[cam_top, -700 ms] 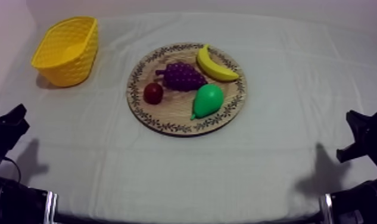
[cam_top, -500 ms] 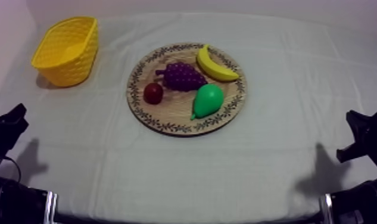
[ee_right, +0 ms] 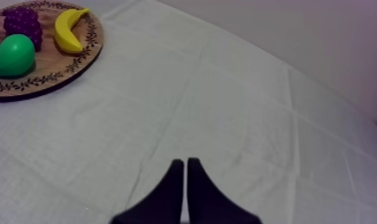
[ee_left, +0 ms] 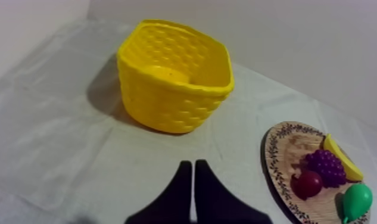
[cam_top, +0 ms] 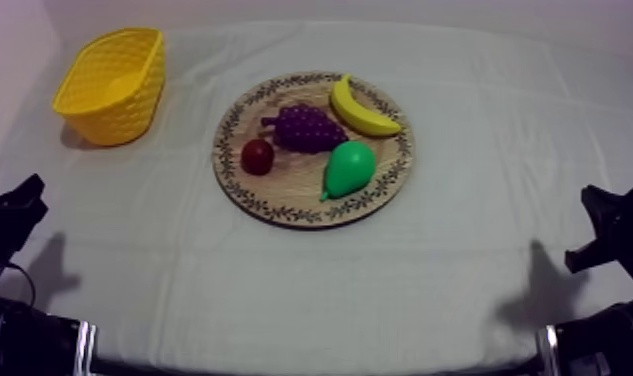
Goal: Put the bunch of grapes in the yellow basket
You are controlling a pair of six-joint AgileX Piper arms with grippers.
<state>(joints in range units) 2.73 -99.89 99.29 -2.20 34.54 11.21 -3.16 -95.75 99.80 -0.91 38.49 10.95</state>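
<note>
My left gripper (ee_left: 193, 162) is closed on nothing, its two fingers (ee_left: 181, 184) pressed together in a narrow wedge, low over the cloth (ee_left: 59, 149) by the near left corner of the worktop (cam_top: 400, 290). My right gripper (ee_right: 184, 159) is closed and empty in the same way, low by the near right corner, with bare cloth ahead of it.

Ahead of the left gripper, the yellow basket (cam_top: 120, 115) stands upright near the far left corner, mouth up. The wooden board (cam_top: 285, 195) lies flat about midway between the left and right edges, somewhat toward the far edge, well apart from both grippers.

The bunch of grapes (cam_top: 308, 128) lies on the far half of the board, well apart from the basket. The small red fruit (cam_top: 257, 156) sits just beside it toward the left edge. The banana (cam_top: 360, 110) curves along the far right rim, and the pear (cam_top: 348, 168) rests on the board's near right part
</note>
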